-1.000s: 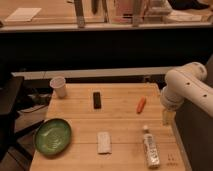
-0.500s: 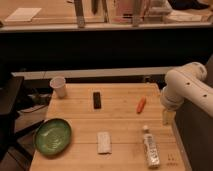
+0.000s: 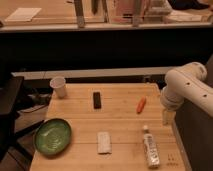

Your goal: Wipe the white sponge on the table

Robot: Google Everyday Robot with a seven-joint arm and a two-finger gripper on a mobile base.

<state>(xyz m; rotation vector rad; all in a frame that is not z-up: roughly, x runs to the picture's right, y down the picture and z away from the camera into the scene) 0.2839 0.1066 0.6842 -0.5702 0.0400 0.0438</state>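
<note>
The white sponge (image 3: 104, 142) lies flat on the light wooden table (image 3: 120, 120), near the front middle. My gripper (image 3: 168, 118) hangs at the table's right edge, below the white arm (image 3: 187, 90). It is well to the right of the sponge and a little farther back, apart from it, and holds nothing that I can see.
A green bowl (image 3: 52, 136) sits at the front left. A white paper cup (image 3: 58, 86) stands at the back left. A black bar (image 3: 97, 100) lies mid-back, an orange carrot (image 3: 141, 104) to its right. A clear bottle (image 3: 150, 146) lies at the front right.
</note>
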